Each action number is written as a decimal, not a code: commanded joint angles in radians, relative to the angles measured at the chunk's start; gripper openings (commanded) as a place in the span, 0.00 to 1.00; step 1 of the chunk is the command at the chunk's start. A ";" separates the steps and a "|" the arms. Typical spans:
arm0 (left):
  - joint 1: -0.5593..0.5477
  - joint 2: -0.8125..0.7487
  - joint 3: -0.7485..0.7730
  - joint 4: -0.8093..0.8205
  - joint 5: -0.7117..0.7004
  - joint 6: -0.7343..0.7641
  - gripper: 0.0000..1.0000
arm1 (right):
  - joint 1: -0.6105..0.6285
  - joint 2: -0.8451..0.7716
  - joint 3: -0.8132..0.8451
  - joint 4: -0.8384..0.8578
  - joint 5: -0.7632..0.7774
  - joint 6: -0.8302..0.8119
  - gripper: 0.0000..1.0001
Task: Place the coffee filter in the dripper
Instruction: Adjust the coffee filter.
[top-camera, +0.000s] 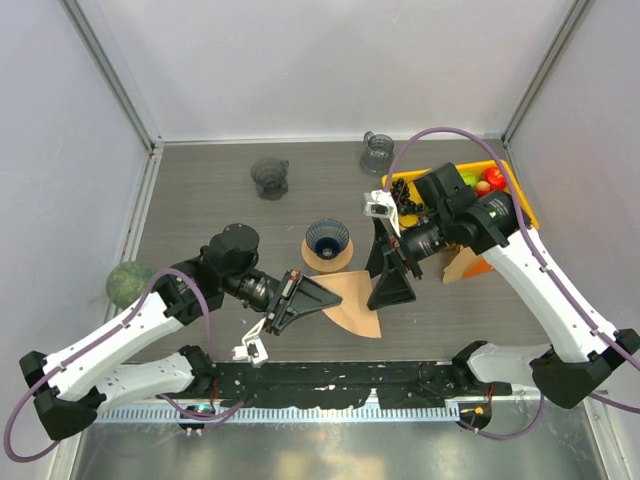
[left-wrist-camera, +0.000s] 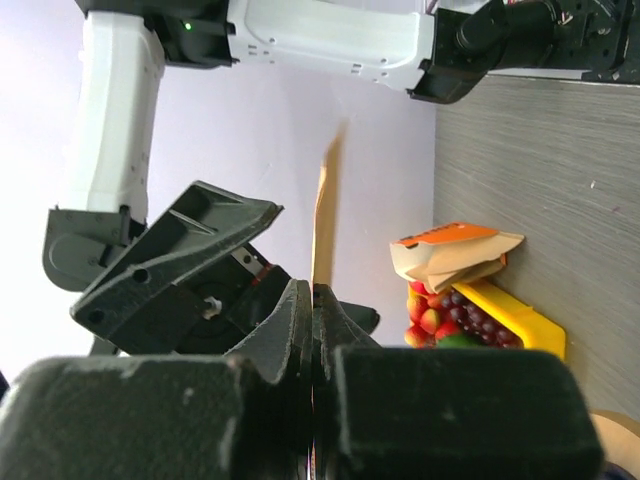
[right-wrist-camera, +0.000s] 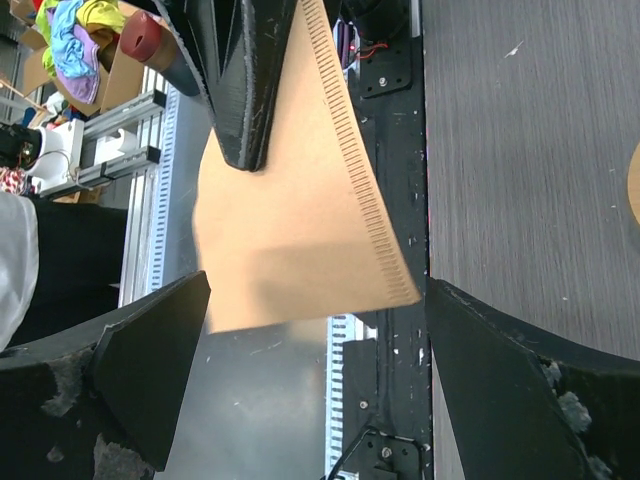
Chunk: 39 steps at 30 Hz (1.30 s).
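Fan-shaped tan paper coffee filter (top-camera: 352, 305), crimped seam, clamped in left gripper (top-camera: 333, 298) near the near edge's middle. Right gripper (top-camera: 394, 284) spread wide alongside. Dark ribbed dripper (top-camera: 327, 238) mid-table, base visible.

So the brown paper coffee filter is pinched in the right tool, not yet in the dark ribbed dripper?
No, the left tool pinches the brown paper coffee filter, per the left wrist view. It is not yet in the dark ribbed dripper.
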 joint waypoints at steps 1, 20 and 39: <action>-0.015 0.005 0.002 0.011 0.082 0.294 0.00 | 0.020 -0.017 -0.019 0.015 0.012 -0.068 0.96; -0.045 0.025 0.005 -0.102 0.074 0.467 0.00 | 0.180 0.121 0.094 -0.228 0.039 -0.319 0.97; -0.043 -0.247 -0.115 0.146 -0.413 -0.230 0.89 | 0.076 0.057 0.145 -0.167 0.062 -0.239 0.05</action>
